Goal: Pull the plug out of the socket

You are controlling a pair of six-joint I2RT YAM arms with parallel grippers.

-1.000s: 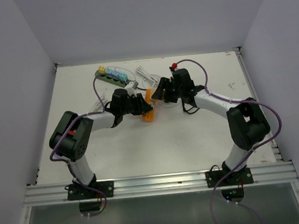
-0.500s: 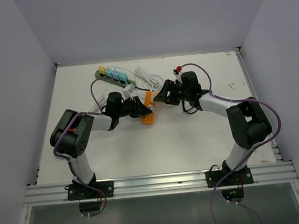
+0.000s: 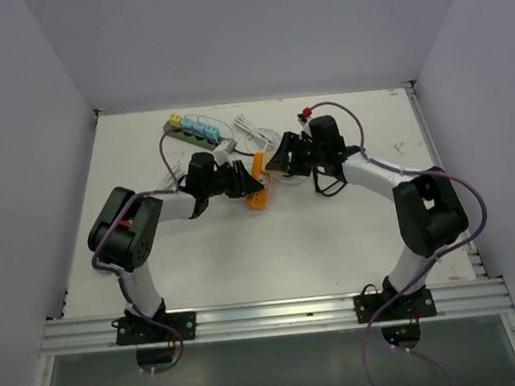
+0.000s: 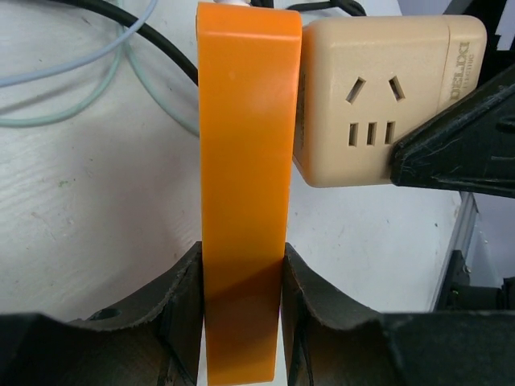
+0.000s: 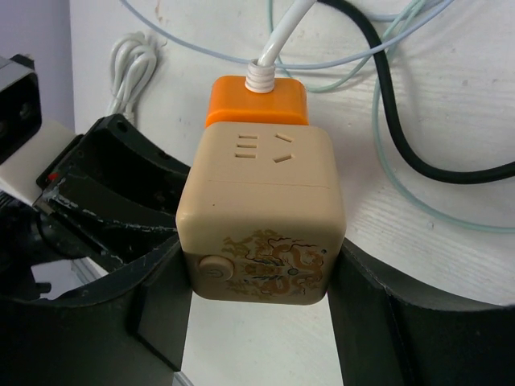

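Lettering on the side of the beige cube adapter (image 4: 378, 104) begins "DEL"; I cannot read the rest. I count two power strips and one cube. At the far left lies the green power strip (image 3: 179, 134), carrying one yellow plug (image 3: 175, 121) and several pale-blue plugs (image 3: 198, 127), well apart from both grippers. Towards the centre, my left gripper (image 4: 241, 277) is clamped narrowly on the end of the orange strip (image 4: 245, 145). The cube sits against the strip's right face, pinched between the jaws of my right gripper (image 5: 257, 269). The table (image 3: 334, 231) is white and the walls (image 3: 251, 29) are pale grey.
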